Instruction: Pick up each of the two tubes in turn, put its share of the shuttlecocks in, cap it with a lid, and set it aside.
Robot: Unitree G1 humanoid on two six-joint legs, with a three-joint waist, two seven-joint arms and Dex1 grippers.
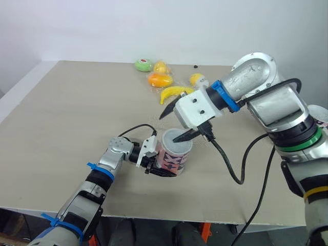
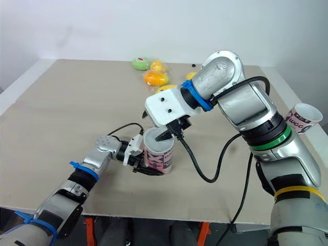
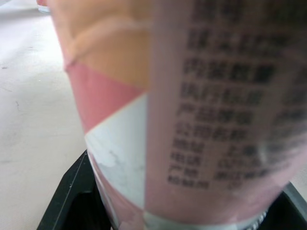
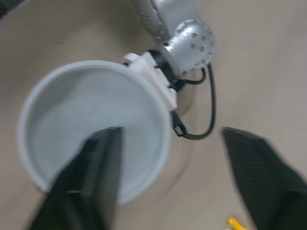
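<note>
Tan table [image 1: 61, 113], two tubes [image 2: 159, 159] [image 2: 302, 118], one clasped by left gripper [image 1: 163, 168]; right gripper [image 1: 167, 128] splayed wide.

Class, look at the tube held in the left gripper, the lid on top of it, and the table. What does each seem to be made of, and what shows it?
Tube: likely cardboard with a printed paper wrap, going by its matte pink, white and orange panels with text.
Lid: probably plastic, being smooth and pale grey-white with a moulded rim.
Table: beige, matte and even, perhaps laminate, though that is uncertain.
</note>
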